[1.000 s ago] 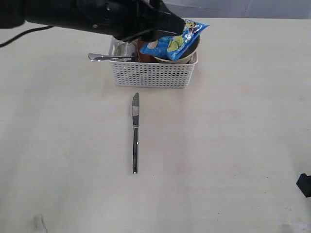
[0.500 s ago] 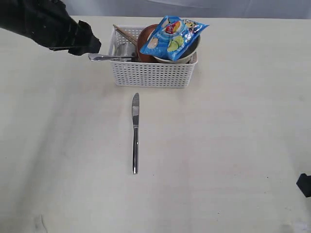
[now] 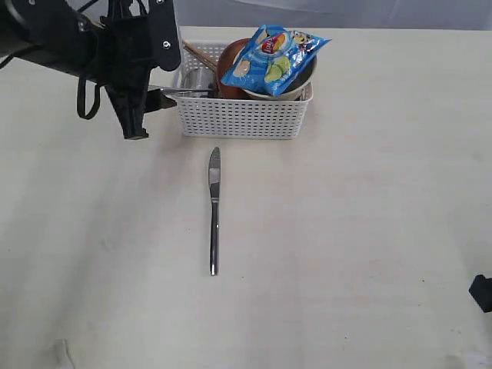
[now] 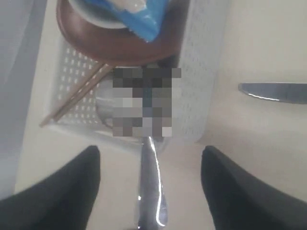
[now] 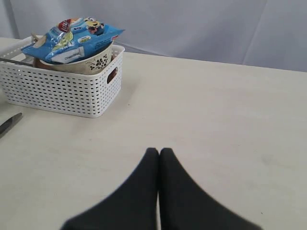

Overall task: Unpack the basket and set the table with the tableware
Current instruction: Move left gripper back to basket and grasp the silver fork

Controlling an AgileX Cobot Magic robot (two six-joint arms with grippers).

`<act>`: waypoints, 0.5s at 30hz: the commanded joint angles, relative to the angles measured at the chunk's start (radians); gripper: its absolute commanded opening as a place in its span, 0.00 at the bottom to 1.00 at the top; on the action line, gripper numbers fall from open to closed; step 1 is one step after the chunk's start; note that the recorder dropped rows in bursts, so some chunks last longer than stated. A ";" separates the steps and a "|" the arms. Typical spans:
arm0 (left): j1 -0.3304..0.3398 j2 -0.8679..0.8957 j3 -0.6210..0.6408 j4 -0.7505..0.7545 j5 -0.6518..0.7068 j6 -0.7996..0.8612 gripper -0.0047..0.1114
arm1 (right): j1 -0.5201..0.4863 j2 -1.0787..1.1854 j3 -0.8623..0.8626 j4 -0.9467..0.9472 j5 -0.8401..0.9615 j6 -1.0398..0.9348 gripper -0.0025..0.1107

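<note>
Across the table [image 3: 369, 231]: we see pale wood on every side, with one piece laid out and the rest not yet unpacked.
Basket [image 3: 242, 119]: it stands at the far middle of the table, a white lattice box with most of the tableware inside.
Left gripper [image 4: 151, 165]: we hold it just beside the basket's left end, fingers [image 4: 72, 191] spread wide, one on each side of the fork's handle; whether either touches it we cannot tell.
Right gripper [image 5: 159, 158]: its fingers are pressed together on nothing, low and well apart from the basket.
Chip bag [image 3: 273, 58]: it lies on top of the bowl [image 3: 298, 88].
Knife [image 3: 214, 211]: it lies in front of the basket, blade toward it.
Fork [image 3: 171, 91]: its handle pokes out over the basket's left rim; the head is hidden inside.
Step in hand: we judge it is taking the fork.
How to do it well: we centre the handle between the fingers and close on the part outside the rim. Then we lift slightly and draw it out along its own line.
Risk: we think tines could snag the lattice and drag the basket.
</note>
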 commanded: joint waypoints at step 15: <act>-0.002 0.062 0.005 0.009 -0.116 0.016 0.54 | 0.002 -0.004 0.003 -0.007 -0.004 0.000 0.02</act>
